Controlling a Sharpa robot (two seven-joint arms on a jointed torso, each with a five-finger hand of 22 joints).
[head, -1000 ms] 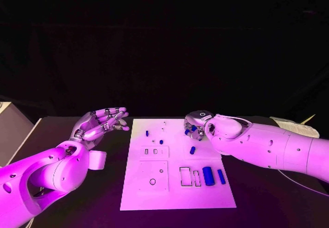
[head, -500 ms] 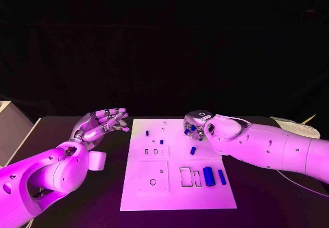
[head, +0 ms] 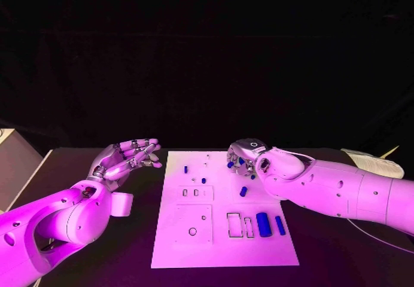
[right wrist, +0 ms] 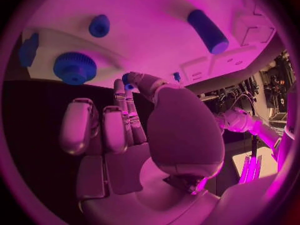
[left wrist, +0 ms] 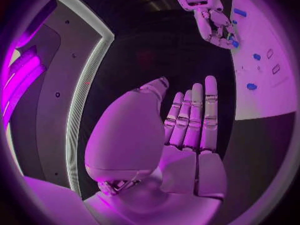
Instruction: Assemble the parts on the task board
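Nowhere legible writing: plain white task board [head: 222,239], blue parts [head: 263,224].

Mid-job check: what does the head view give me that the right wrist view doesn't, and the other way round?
Head view: two blue bars lying side by side at the board's near right corner, next to the rectangular slots.
Right wrist view: a ridged round blue part on the board close to the fingers.
Both: the board, the right hand over its far right with blue at the fingertips (grip unclear), and the left hand, open and off the board.
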